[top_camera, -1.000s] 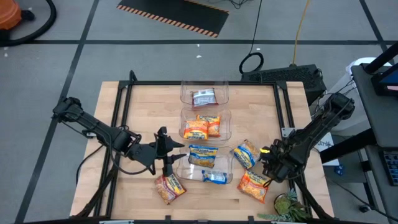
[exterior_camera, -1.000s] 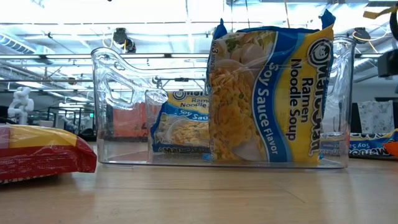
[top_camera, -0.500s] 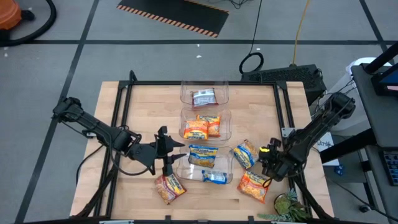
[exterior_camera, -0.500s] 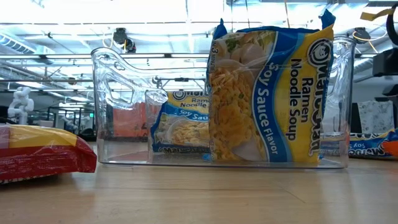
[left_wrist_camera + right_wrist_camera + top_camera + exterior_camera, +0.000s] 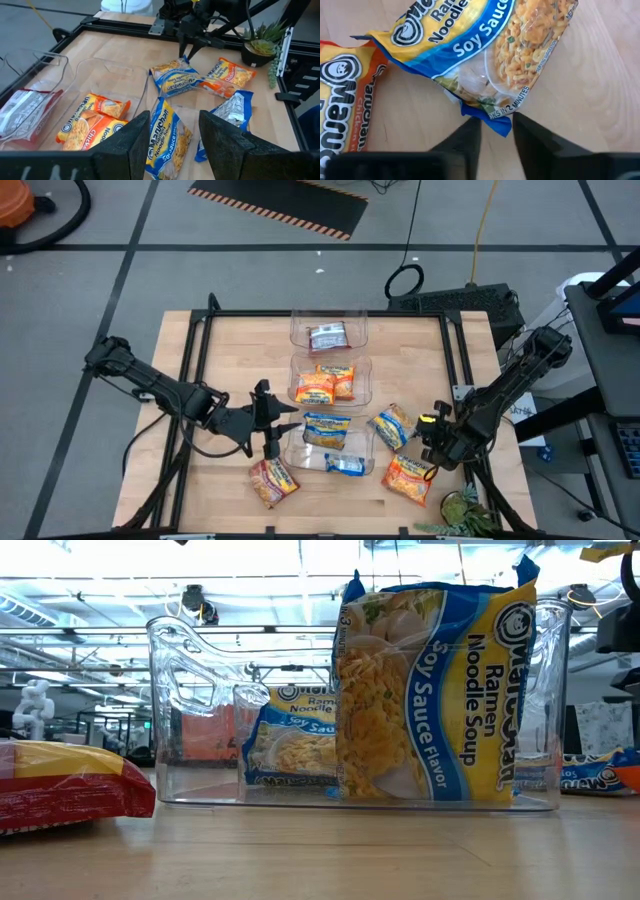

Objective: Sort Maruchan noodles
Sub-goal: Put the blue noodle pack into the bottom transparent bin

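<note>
Maruchan noodles packets are spread over the table. A blue-and-yellow packet point(image 5: 393, 427) lies right of the near bin, and my right gripper point(image 5: 431, 430) is closing on its end. An orange packet point(image 5: 408, 478) lies flat beside it, and a reddish one point(image 5: 272, 481) lies near the front edge. The near bin point(image 5: 330, 446) holds blue-and-yellow packets, one leaning upright on its wall point(image 5: 435, 690). Orange packets fill the middle bin point(image 5: 330, 380), and the far bin point(image 5: 328, 330) holds a reddish-brown packet. My left gripper point(image 5: 280, 420) hovers open and holds nothing, left of the near bin. My right gripper is closing on the blue sealed end seam point(image 5: 492, 119) of the blue-and-yellow packet with its two fingers, at the end toward the table's right. The fingers point(image 5: 184, 54) slant down from the right and above. The rest of the packet point(image 5: 175, 80) lies on the table.
A black frame point(image 5: 200, 340) runs around the wooden table. A small potted plant point(image 5: 462, 510) stands at the near right corner, close to my right arm. Bare wood lies left of the bins.
In the low view, the end of the blue-and-yellow packet at the table's right has shifted and risen a little. The rest of it stays on the table. My left gripper has kept still.
</note>
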